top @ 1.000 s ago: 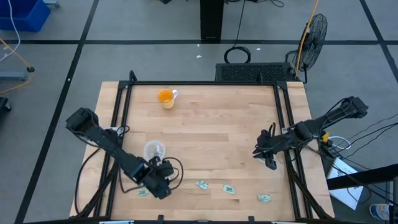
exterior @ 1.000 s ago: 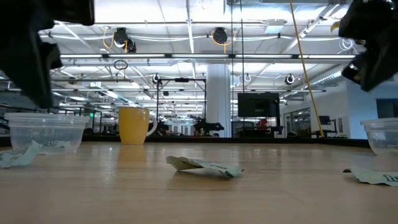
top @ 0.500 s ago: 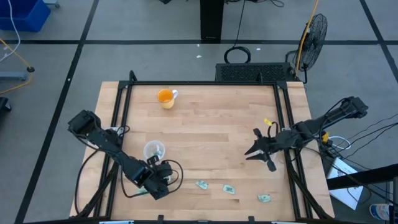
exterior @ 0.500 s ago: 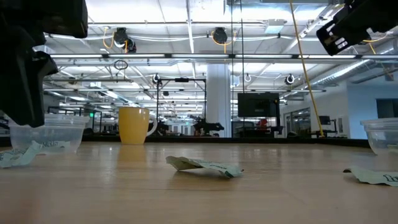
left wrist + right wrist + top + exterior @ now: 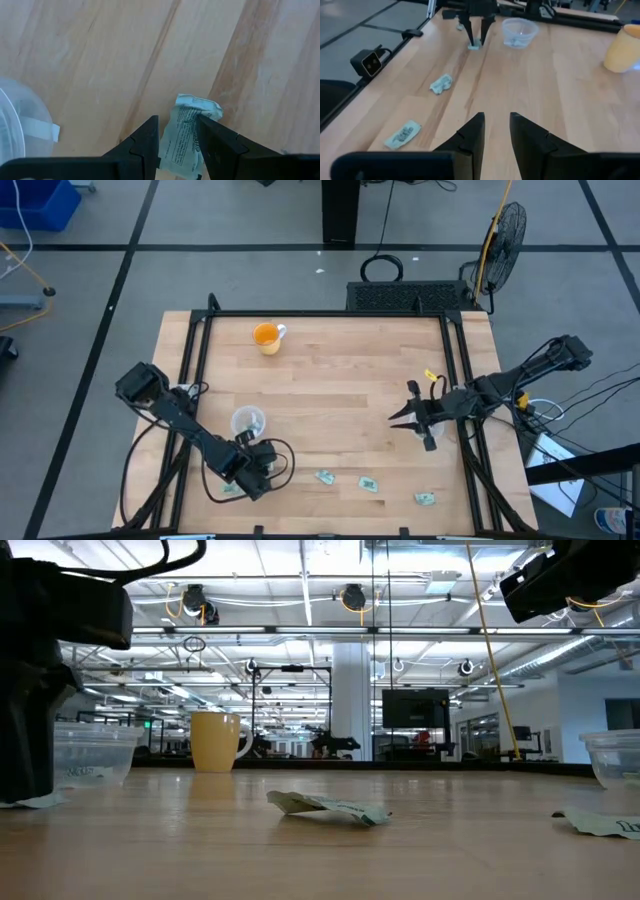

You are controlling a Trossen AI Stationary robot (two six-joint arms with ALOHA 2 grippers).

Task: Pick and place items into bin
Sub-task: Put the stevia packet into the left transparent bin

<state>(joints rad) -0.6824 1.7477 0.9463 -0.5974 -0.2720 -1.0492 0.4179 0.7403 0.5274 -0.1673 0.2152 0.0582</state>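
A small green-and-white packet [image 5: 186, 137] lies flat on the table near its near-left corner. My left gripper [image 5: 176, 122] points down over it, open, one finger on each side; in the right wrist view my left gripper [image 5: 476, 42] reaches down to the packet [image 5: 474, 47]. Close behind stands the clear cup-shaped bin [image 5: 247, 421]. Four more packets [image 5: 325, 476] lie flat along the near edge. My right gripper [image 5: 398, 418] hangs open and empty above the table's right side, pointing toward the left. My left gripper comes at the packet from above, its fingertips [image 5: 150, 131] down at table level on either side of it, and the packet lies flat on the wood. Whether the fingers touch it I cannot tell.
An orange mug [image 5: 266, 336] stands at the far left of the table. A second clear cup [image 5: 613, 758] shows at the right in the low view. Black rails [image 5: 196, 350] run along the table's left and right edges. Bare wood lies in the middle [image 5: 340, 390].
My left gripper has come down toward the table over the packet, and its fingers now stand around it. My right gripper has risen a little, rolled, and tipped up from pointing down to nearly level, its fingers now aimed toward the table's left.
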